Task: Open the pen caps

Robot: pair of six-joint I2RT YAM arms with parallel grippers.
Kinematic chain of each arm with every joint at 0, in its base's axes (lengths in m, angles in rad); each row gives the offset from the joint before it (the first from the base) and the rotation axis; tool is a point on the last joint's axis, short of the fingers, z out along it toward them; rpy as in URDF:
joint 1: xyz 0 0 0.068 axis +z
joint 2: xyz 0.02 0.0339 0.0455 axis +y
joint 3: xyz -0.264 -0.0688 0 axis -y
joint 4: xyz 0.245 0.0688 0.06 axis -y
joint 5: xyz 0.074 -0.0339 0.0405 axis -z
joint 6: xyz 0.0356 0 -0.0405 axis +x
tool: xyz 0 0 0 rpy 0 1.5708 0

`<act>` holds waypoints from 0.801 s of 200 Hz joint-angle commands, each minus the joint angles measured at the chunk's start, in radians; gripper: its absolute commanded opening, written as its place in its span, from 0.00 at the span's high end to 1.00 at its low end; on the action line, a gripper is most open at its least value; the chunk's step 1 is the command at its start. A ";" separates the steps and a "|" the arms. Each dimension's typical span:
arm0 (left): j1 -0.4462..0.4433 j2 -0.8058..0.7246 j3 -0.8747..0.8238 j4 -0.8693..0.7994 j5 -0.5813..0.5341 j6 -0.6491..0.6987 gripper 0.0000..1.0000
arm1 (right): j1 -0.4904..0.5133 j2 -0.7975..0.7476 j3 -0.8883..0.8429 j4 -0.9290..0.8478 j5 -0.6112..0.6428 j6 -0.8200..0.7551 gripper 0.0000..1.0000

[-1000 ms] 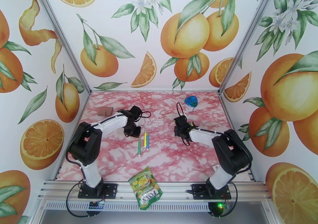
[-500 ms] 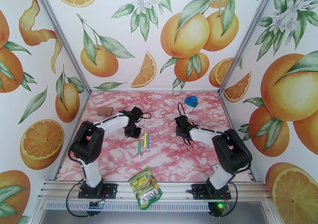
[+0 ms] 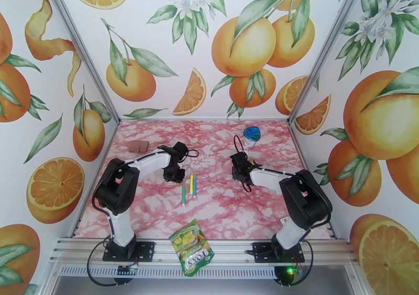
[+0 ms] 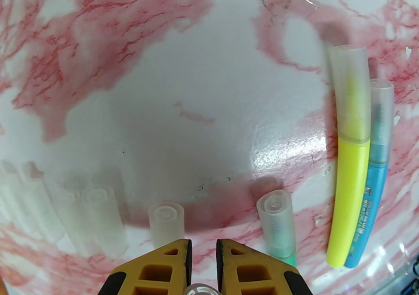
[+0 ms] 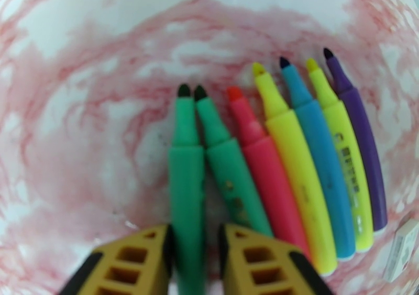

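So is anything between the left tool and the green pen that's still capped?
Nothing visible lies between them: the capped green pen sits just right of the left tool, with bare table in the gap. A clear cap does seem lodged in the tool's own grip.

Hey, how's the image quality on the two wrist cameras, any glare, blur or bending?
Left wrist: glare on the table, the yellow pen looks bowed by the lens, and the caps at frame left are smeared. Right wrist: pens fairly sharp, fingers and edges soft.
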 commanded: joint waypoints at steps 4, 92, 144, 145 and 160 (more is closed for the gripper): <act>-0.007 0.011 -0.007 -0.015 -0.025 -0.007 0.81 | -0.004 -0.029 0.007 0.001 0.001 -0.019 0.69; -0.014 0.016 -0.007 -0.019 -0.033 -0.005 0.72 | 0.016 -0.058 0.013 -0.001 -0.015 -0.038 0.68; -0.015 -0.011 0.009 -0.031 -0.045 -0.007 0.72 | 0.059 -0.091 0.038 -0.039 0.017 -0.065 0.67; -0.015 -0.012 0.009 -0.031 -0.046 -0.007 0.72 | 0.060 -0.092 0.039 -0.042 0.018 -0.066 0.66; -0.015 -0.023 0.020 -0.034 -0.038 -0.002 0.72 | 0.079 -0.102 0.053 -0.056 0.018 -0.080 0.65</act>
